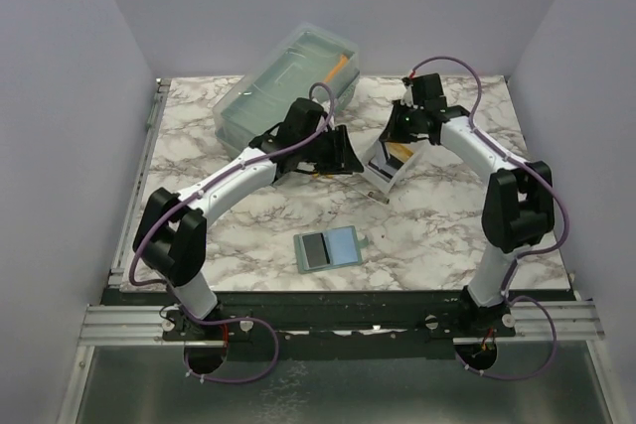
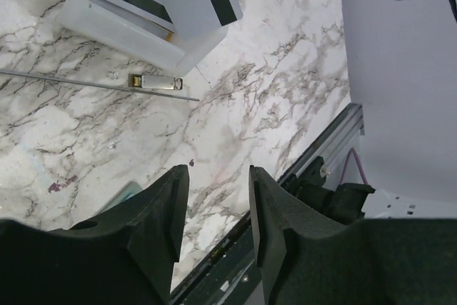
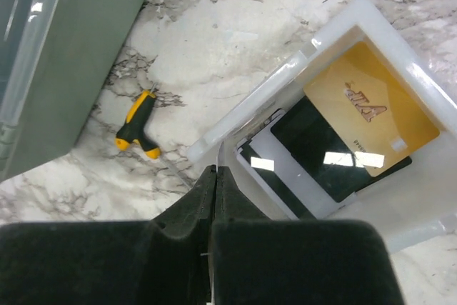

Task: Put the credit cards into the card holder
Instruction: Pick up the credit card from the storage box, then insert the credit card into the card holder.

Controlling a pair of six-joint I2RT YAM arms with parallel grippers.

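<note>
Your right gripper (image 3: 215, 176), jaws pressed together, is over the far left part of the small white rectangular tray (image 3: 285, 78). Whether a card edge is pinched between them cannot be told. Inside the tray lie the credit cards, a gold-yellow card (image 3: 371, 108) over black cards (image 3: 321, 151), these flat, their long axes running upper left to lower right in the right wrist view, while a grey-white card stands tilted up at your right gripper's fingers. This reads as the pick-up step. Your left gripper (image 2: 216, 176) hangs with fingers apart and empty over the marble table (image 2: 271, 91). The flat grey-green bifold card holder (image 1: 330, 248) lies open near the table's front edge, well apart from the tray, its long axis roughly left to right. The next move calls for lifting one card clear of the tray wall and aligning it with a pocket.
</note>
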